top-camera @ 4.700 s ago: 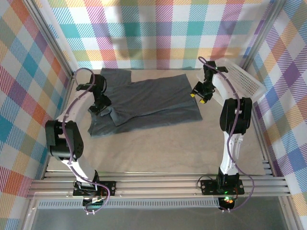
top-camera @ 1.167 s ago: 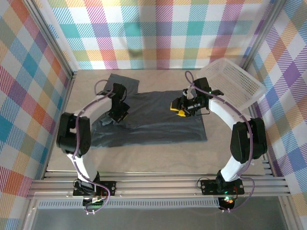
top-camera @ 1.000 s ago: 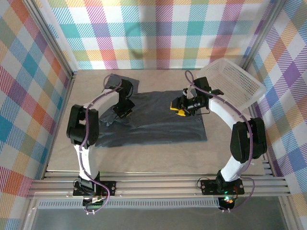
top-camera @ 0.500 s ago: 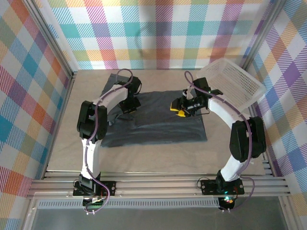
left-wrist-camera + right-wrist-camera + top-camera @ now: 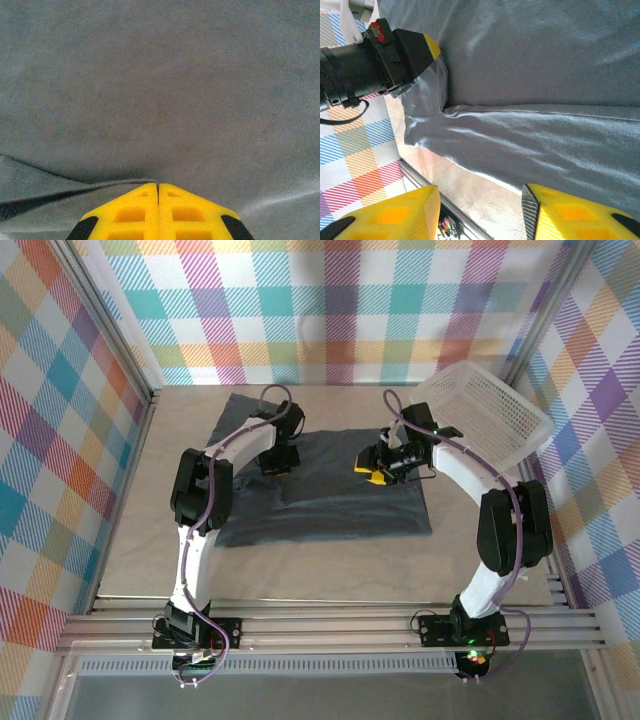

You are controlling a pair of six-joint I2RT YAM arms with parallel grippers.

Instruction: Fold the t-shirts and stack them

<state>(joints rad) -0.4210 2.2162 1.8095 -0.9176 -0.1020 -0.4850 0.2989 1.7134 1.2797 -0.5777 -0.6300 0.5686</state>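
One t-shirt (image 5: 330, 505) in hand, dark grey, spread on the table (image 5: 330, 570), with its near hem lying closer in than either pincer. Left pincer (image 5: 158, 186): fingers pressed together, clamped on a raised fold of the cloth, with a hem line running off to one side of its tip and smooth fabric ahead of it. Right pincer (image 5: 479, 200): fingers apart, hanging above the shirt, gripping nothing (across the cloth from it, fabric puckered at the left pincer's tip). Probably mid-fold, with the sleeve side due to go over the body.

To do it well: lift only enough to clear the layer beneath, carry the fold straight toward the right pincer, and lay it with its edge parallel to the hem. Bring the right pincer down first to pin the body, otherwise likely to drag the whole shirt along. Release only once flat. Beyond the right pincer, in the far corner, a white mesh basket (image 5: 490, 405).
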